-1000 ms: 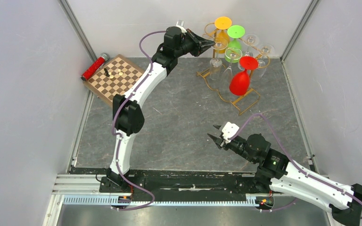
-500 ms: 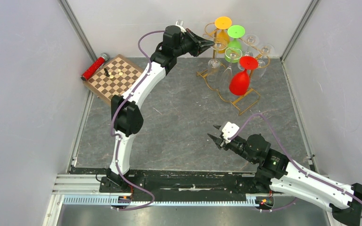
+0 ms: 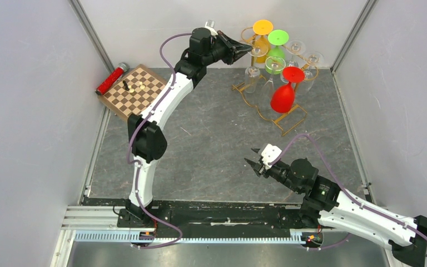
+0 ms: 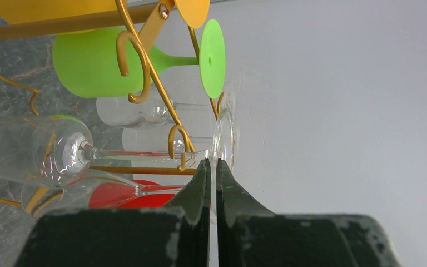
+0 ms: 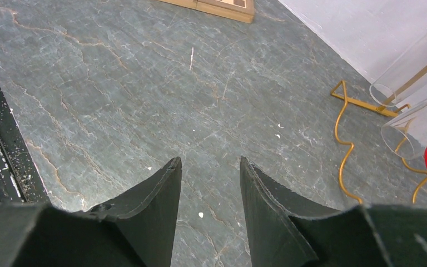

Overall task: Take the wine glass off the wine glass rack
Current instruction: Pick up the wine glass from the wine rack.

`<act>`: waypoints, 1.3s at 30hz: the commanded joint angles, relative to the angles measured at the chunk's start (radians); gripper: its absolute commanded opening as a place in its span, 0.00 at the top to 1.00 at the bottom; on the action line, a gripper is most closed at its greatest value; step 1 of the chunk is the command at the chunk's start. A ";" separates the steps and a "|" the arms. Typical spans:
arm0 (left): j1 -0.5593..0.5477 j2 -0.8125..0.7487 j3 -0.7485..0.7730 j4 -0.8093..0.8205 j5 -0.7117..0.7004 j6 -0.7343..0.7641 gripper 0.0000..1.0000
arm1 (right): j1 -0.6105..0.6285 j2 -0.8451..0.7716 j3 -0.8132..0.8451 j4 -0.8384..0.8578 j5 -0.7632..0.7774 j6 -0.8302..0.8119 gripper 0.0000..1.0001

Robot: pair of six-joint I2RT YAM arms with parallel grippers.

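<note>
The wine glass rack (image 3: 287, 119) stands at 1 o'clock on the table (image 3: 211, 139). It carries an orange glass (image 3: 263, 28), a green glass (image 3: 278, 37), a red glass (image 3: 283, 97) and several clear ones, all hung bowl-down. The wine glass (image 3: 252, 75), clear, hangs on the rack's 9 o'clock side, long axis upright, foot on top. The left pincer (image 3: 248, 51) is nearly closed on the rim of that foot. The right pincer (image 3: 250, 155) hovers at 5 o'clock, fingers spread, holding nothing. A chessboard (image 3: 136, 92) with a few pieces lies at 10 o'clock.
</note>
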 commanded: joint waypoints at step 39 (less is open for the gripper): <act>0.018 -0.645 -0.610 0.049 0.212 0.321 0.98 | 0.010 -0.018 0.360 -0.352 0.197 0.332 0.18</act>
